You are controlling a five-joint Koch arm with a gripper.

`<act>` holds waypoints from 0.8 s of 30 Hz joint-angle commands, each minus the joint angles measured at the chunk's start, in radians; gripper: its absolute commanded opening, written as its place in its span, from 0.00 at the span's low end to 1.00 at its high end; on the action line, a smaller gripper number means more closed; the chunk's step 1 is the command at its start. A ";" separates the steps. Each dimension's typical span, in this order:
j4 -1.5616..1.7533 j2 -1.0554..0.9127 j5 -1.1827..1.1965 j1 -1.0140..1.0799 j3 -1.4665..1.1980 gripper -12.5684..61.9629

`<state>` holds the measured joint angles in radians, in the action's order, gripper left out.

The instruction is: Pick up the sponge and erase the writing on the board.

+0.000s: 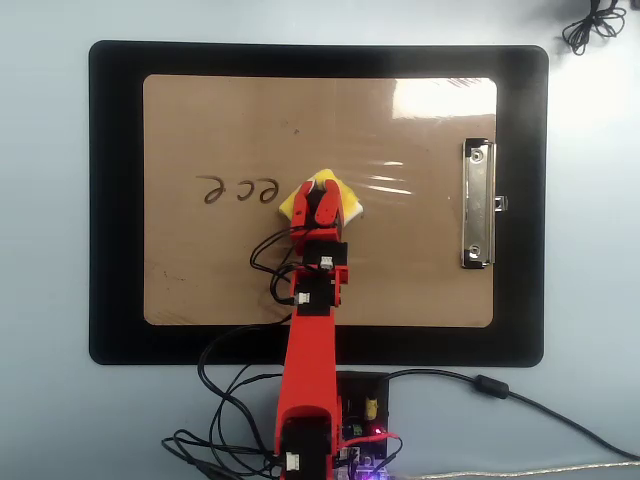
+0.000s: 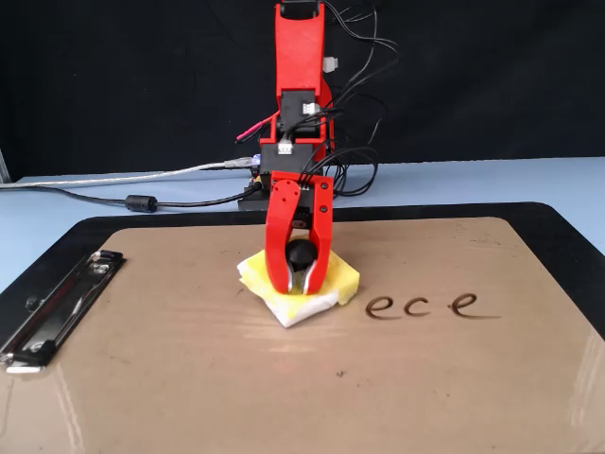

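- A red robot arm is reaching over a brown board (image 2: 189, 378) lying on a black mat (image 1: 115, 200).
- Its end effector (image 2: 297, 284) is clamped around the black knob of a yellow sponge (image 2: 345, 277), pressing it flat on the board.
- The sponge is sitting just beside the dark writing (image 2: 430, 305), "ece," on the side nearer the board's metal clip (image 1: 477, 203).

Bright red plastic arm (image 2: 301, 57) — black cables looped beside it, small white connectors, two curved red fingers (image 2: 276, 248).
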<state>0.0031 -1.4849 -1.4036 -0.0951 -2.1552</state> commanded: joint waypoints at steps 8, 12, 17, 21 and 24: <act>0.086 -0.184 -0.077 -0.055 -0.253 0.06; 0.084 -0.060 -0.078 -0.101 -0.112 0.06; 0.080 -0.057 -0.163 -0.144 -0.130 0.06; 0.046 -0.262 -0.235 -0.222 -0.291 0.06; -0.005 -0.253 -0.238 -0.250 -0.249 0.06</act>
<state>0.0230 -1.7349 -1.6030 -0.3160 -2.4421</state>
